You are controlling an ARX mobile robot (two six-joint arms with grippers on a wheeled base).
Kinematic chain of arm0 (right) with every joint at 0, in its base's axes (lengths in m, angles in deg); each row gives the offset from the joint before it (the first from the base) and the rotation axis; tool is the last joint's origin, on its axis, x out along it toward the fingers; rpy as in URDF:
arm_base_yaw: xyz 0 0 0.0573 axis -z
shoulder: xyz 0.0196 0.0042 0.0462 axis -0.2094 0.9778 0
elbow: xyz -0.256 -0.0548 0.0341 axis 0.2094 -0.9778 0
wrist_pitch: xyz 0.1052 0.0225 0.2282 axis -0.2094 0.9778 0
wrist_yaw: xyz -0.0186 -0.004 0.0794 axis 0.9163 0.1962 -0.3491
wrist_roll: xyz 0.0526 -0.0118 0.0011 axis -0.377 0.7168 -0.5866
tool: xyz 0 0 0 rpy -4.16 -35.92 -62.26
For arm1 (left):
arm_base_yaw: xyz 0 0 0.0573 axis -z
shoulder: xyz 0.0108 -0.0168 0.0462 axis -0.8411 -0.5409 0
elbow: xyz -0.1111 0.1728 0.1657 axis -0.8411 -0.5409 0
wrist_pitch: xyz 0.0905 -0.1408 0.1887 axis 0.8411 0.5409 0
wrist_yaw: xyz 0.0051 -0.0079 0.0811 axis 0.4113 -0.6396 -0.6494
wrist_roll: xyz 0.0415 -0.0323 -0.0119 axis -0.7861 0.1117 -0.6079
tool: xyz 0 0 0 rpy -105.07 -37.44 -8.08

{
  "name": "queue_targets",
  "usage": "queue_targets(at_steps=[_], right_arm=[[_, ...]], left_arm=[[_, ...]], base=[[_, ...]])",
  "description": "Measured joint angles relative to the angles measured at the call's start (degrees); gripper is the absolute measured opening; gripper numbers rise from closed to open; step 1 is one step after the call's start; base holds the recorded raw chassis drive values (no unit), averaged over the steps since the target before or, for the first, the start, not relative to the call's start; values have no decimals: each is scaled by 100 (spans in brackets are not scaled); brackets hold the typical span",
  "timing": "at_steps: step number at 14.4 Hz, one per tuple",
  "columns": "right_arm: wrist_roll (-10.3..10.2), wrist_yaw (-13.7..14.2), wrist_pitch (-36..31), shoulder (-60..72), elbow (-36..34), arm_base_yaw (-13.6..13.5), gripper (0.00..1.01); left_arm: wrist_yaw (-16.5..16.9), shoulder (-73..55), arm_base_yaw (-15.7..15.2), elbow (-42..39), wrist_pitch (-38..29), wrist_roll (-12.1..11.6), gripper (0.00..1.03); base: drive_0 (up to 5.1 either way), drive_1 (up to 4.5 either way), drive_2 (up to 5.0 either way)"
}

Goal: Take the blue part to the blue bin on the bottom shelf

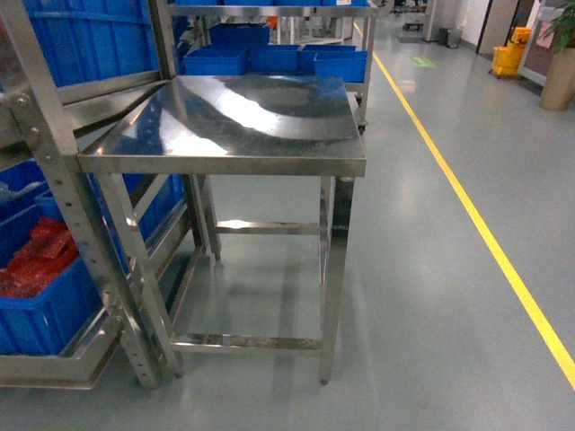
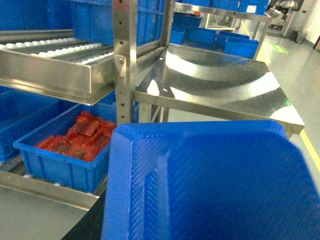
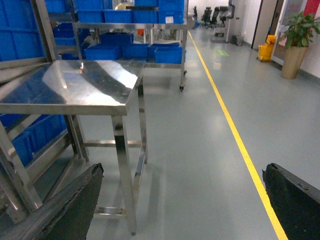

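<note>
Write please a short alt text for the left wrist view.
A large blue plastic piece fills the foreground. Behind it, a blue bin of red parts sits low on a steel rack, beside a shiny steel table.

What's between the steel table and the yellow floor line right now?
Only bare grey floor lies between the steel table and the yellow line. The head and right wrist views both show that stretch with nothing standing in it.
</note>
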Motion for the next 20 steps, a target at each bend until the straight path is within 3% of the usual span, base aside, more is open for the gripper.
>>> queue_targets(at_steps=[5,8,20], right_arm=[[0,0,46,0,2,0,98],[0,0,11,0,0,0,98],[0,2,42,0,0,0,98]], left_arm=[[2,-2,0,-2,11,0,43],[4,-31,0,-7,-2,0,43],[0,4,0,-7,-22,2,43]], base=[[6,391,-379],[0,0,0],[-490,247,247]])
